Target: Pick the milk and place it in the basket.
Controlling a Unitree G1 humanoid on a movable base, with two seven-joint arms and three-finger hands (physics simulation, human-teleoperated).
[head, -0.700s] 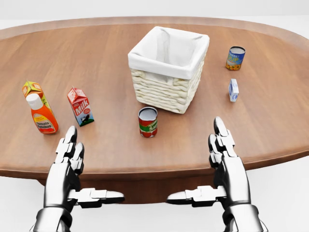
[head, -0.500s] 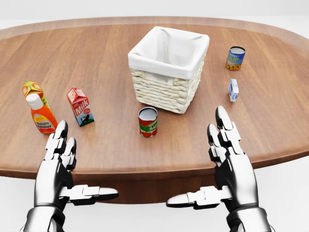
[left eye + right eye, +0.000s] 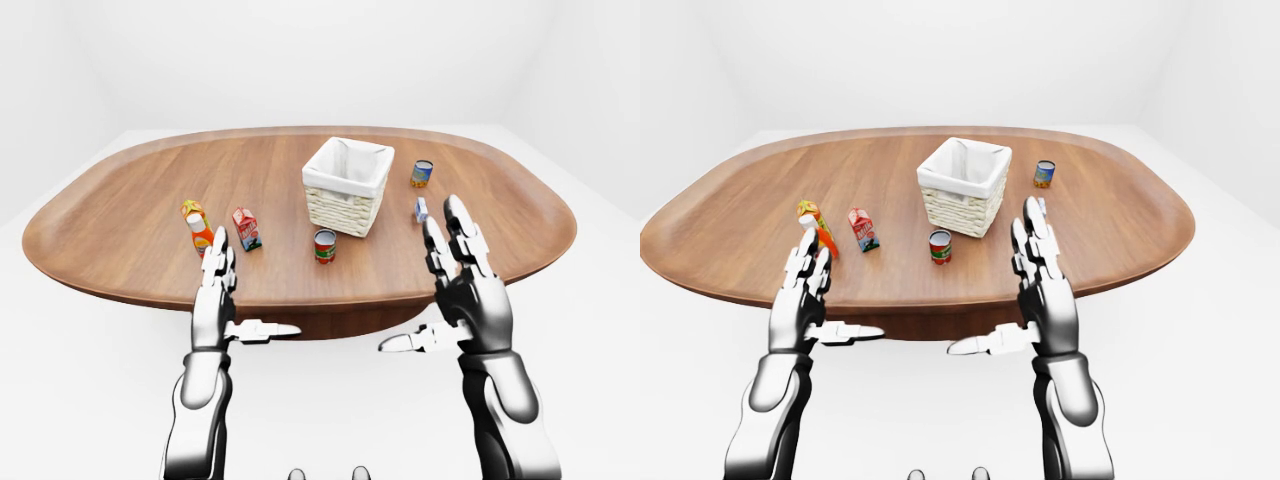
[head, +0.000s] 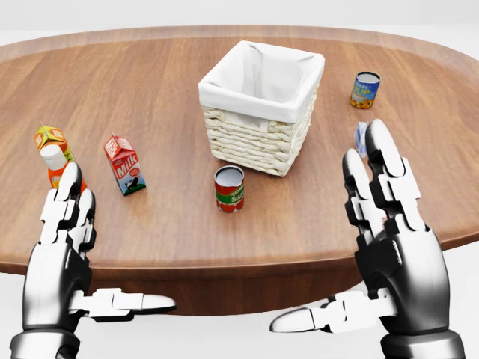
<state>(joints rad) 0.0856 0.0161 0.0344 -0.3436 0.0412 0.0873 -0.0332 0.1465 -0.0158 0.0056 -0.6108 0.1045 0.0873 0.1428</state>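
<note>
One oval wooden table is shown. One wicker basket with a white cloth liner is set near its middle. One red milk carton is stood upright, well left of the basket in the head view. Two cans are counted: a red one just below the basket, a blue one to its right. One orange sauce bottle, one orange carton and one small blue-white carton are also listed. Left hand and right hand are held with fingers spread wide, nothing grasped.

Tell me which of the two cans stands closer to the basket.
The red-labelled can, standing just below the wicker basket in the head view. The blue-and-yellow can stands farther off, toward the table's upper right.
</note>
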